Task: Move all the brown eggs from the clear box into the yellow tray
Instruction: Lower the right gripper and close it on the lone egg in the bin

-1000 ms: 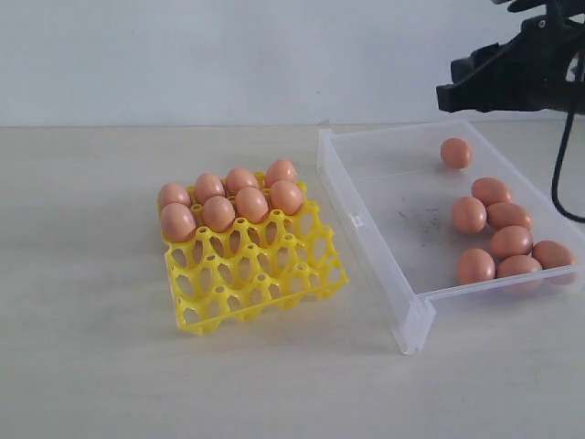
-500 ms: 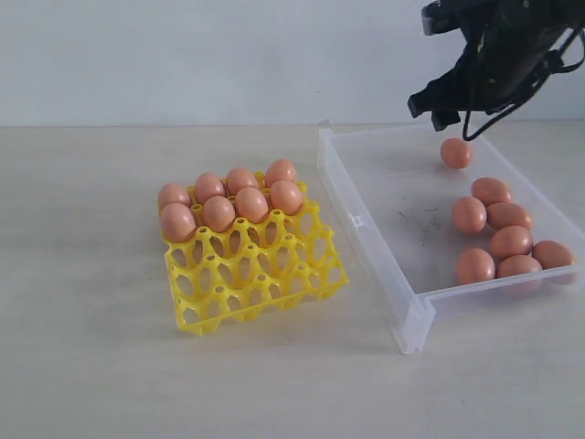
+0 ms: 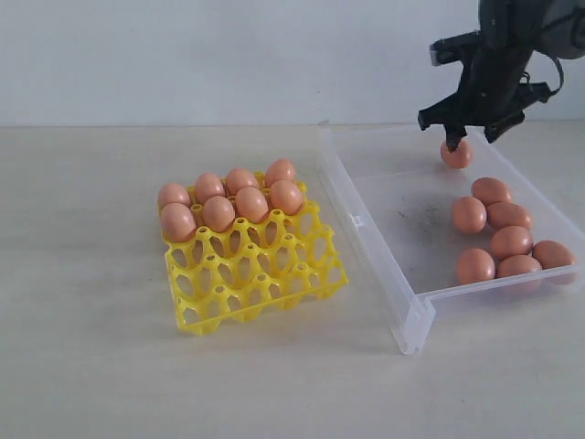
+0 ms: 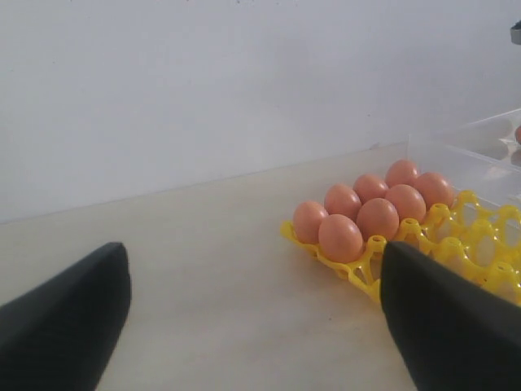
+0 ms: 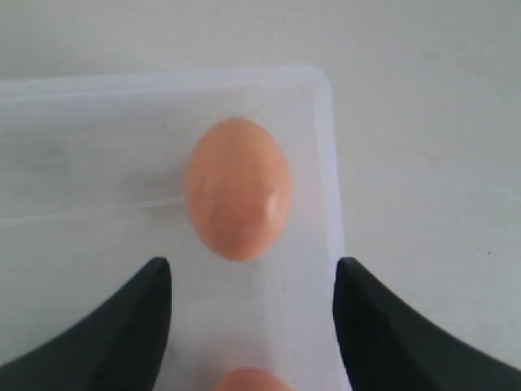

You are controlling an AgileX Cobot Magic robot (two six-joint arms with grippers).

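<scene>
The yellow tray (image 3: 265, 274) sits left of centre, and its two back rows hold several brown eggs (image 3: 233, 201). To its right, the clear box (image 3: 352, 215) holds several more brown eggs (image 3: 498, 229), most of them near its front right corner. One egg (image 3: 455, 154) lies alone at the far end. My right gripper (image 3: 471, 137) hangs half open just above that egg and touches nothing. The right wrist view shows this egg (image 5: 238, 187) beyond the half-open right gripper (image 5: 252, 269), near the box corner (image 5: 326, 163). My left gripper (image 4: 252, 326) is open and empty over bare table beside the tray (image 4: 488, 236).
The pale table (image 3: 91, 320) runs wide to the left and front of the tray. A plain wall (image 3: 228, 55) stands behind. In the right wrist view, another egg (image 5: 252, 380) lies near the gripper.
My right arm has swung in from the upper right and come down over the lone far egg. The eggs, tray and box have not moved.
</scene>
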